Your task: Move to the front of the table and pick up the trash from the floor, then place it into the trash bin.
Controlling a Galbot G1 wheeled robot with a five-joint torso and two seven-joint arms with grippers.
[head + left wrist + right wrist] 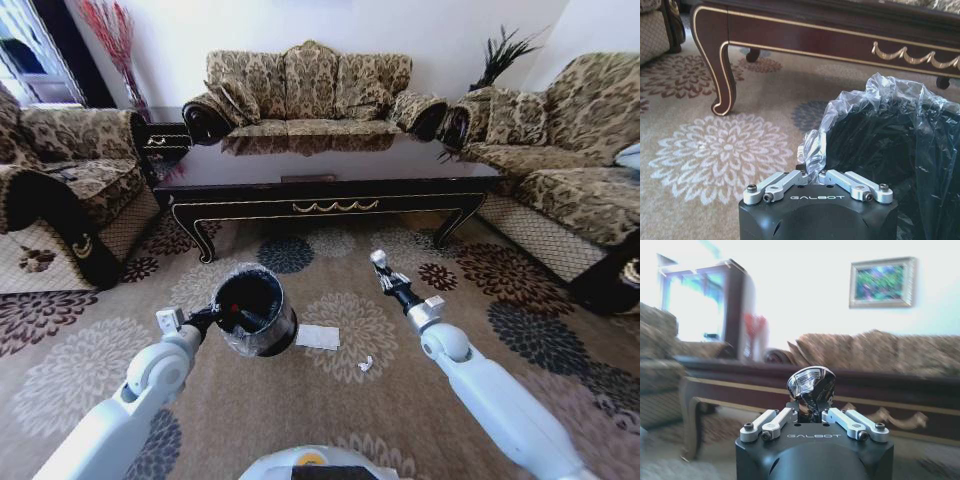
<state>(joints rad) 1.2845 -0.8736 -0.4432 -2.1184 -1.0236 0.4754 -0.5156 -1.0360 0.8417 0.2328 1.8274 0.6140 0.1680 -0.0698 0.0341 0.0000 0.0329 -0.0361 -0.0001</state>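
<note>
Black and glossy, our left gripper (pixel 810 172) is clamped on the crinkled clear liner at the rim of the bin (pixel 255 312), which we hold lifted above the carpet (pixel 400 410) in the head view. Our left wrist view adds what that view cannot: the liner's folds bunched between the closed fingers, the bin's dark wall just beyond, and a curved table leg with its gold edging. Our right gripper (pixel 379 262) is raised toward the table (pixel 330 175), pinched shut on a crumpled wrapper (pixel 811 385); the right wrist view shows its shiny, dark, creased foil, while the head view gives a small silvery lump at the fingertips. From the head view alone we see a flat white paper square (pixel 318 337) on the carpet just beside the bin, and a small white scrap (pixel 366 364) near it. The table is polished dark wood with a gold scroll on its rail.
</note>
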